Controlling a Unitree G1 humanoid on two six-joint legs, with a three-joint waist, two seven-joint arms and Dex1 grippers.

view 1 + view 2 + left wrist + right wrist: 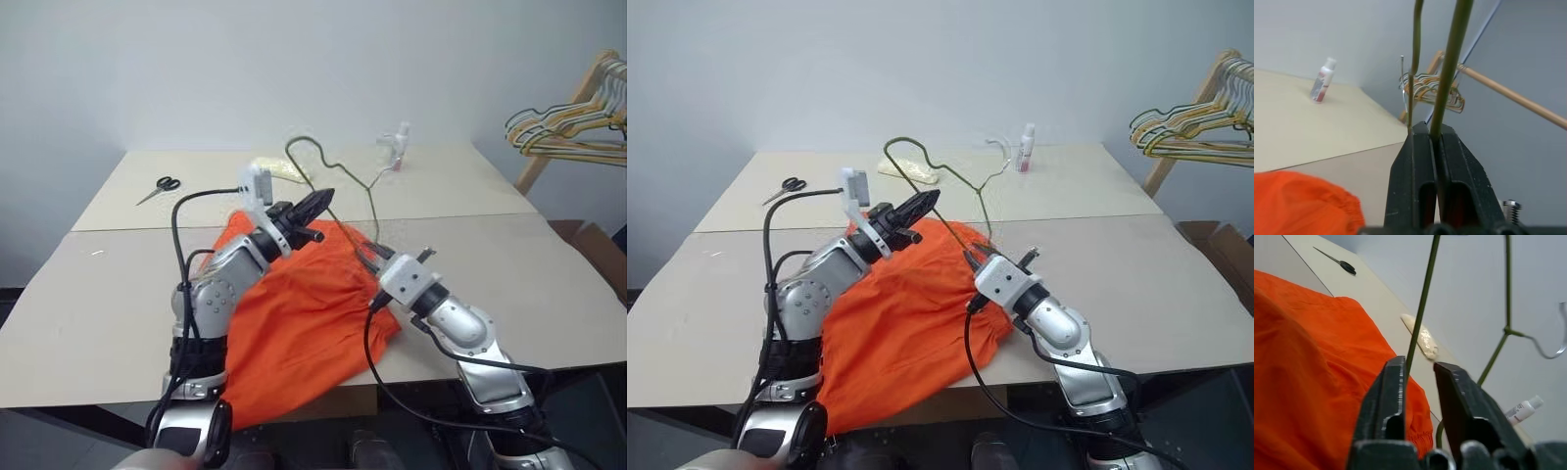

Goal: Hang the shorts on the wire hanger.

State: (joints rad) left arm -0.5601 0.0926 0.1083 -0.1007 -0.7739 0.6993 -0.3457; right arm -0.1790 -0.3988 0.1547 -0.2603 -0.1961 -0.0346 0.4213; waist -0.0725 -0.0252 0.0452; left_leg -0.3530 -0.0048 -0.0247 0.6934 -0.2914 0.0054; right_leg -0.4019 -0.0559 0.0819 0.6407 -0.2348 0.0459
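The orange shorts point(304, 313) lie crumpled on the table point(118, 294), one part drooping over its front edge. The thin wire hanger point(333, 162) stands tilted above them, with its hook toward the back right. My left gripper point(318, 203) is shut on the hanger's wire point(1449, 58) over the shorts' far edge. My right gripper point(370, 257) sits at the shorts' right edge, by the hanger's lower corner. In the right wrist view its fingers point(1396, 382) stand apart, with the wire point(1422, 303) running between them close to one finger.
Scissors point(160, 186) lie at the table's far left. A yellowish packet point(279, 168) and a small white bottle point(400, 147) sit at the back. A bunch of hangers point(568, 127) hangs on a wooden rack at the right, past a cardboard box point(588, 245).
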